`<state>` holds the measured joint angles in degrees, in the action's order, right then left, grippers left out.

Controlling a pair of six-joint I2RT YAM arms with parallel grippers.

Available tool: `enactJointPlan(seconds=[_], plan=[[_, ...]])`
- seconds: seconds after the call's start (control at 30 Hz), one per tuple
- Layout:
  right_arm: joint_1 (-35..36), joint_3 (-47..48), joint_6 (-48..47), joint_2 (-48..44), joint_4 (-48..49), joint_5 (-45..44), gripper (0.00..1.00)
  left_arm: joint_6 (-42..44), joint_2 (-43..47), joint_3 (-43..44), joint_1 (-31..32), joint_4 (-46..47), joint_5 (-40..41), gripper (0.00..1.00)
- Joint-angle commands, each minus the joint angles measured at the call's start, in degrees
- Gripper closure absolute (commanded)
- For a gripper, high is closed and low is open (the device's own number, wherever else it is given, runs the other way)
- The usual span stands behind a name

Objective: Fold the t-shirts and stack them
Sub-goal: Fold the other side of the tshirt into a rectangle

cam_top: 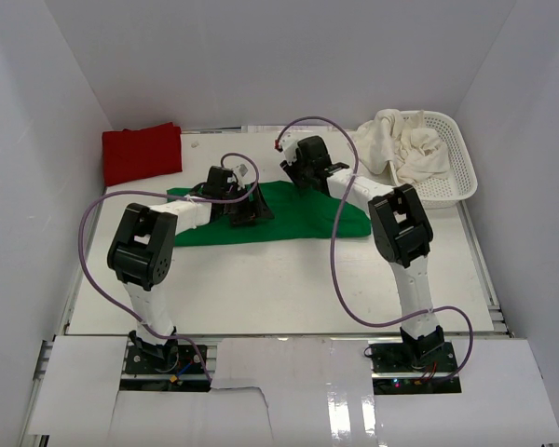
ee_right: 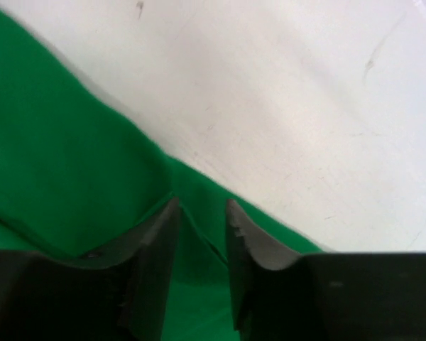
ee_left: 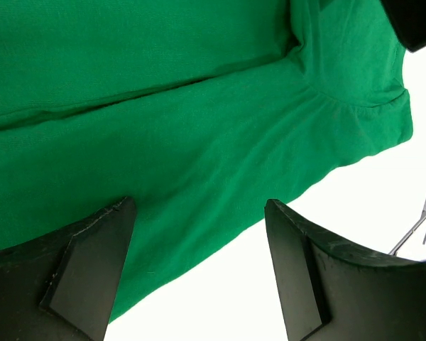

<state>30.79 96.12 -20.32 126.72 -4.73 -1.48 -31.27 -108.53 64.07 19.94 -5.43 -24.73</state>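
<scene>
The bright green cotton t-shirt (cam_top: 298,225) lies across the middle of the white table (cam_top: 279,289), already folded along its length into a long band. The left gripper (ee_left: 199,277) hangs over it with jaws spread wide and holding nothing. The right gripper (ee_right: 201,241) sits at the far edge with its jaws only a little apart and a small ridge of cloth between them (whether it is pinched cannot be told). The cloth looks light, soft and limp, so it will probably sag and wrinkle when it is lifted. It seems best to take it at both ends of one short edge.
</scene>
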Motion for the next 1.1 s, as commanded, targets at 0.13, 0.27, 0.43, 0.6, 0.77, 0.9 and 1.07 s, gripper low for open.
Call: enactJointPlan(seconds=[0.13,0.27,0.43,0.6,0.77,0.9,1.07], plan=[[0.1,-3.6,1.6,-4.9,14.2,-5.3,0.46,0.8,0.1,-2.9,0.2,-3.7,-0.8,0.15],[-0.2,-3.3,2.1,-6.6,14.9,-6.5,0.37,0.7,0.8,-3.3,0.2,-3.7,-0.8,0.15],[-1.4,-4.4,7.1,-10.6,8.5,-7.8,0.37,1.5,2.7,-3.7,0.2,-4.9,0.3,0.14],[-4.6,-8.3,15.4,-16.1,1.4,-4.5,0.39,0.9,5.3,-3.3,0.2,-6.6,0.1,0.14],[-4.9,-15.0,19.9,-21.8,-2.9,-5.6,0.42,3.3,9.4,2.7,-0.2,-13.7,3.1,0.11],[-4.9,-14.6,22.8,-21.8,-8.4,-2.0,0.56,5.1,9.6,8.9,-1.6,-19.4,1.4,0.1],[-4.9,-16.2,25.9,-21.5,-8.0,2.4,0.57,7.1,11.1,12.6,-2.4,-22.2,3.2,0.09]])
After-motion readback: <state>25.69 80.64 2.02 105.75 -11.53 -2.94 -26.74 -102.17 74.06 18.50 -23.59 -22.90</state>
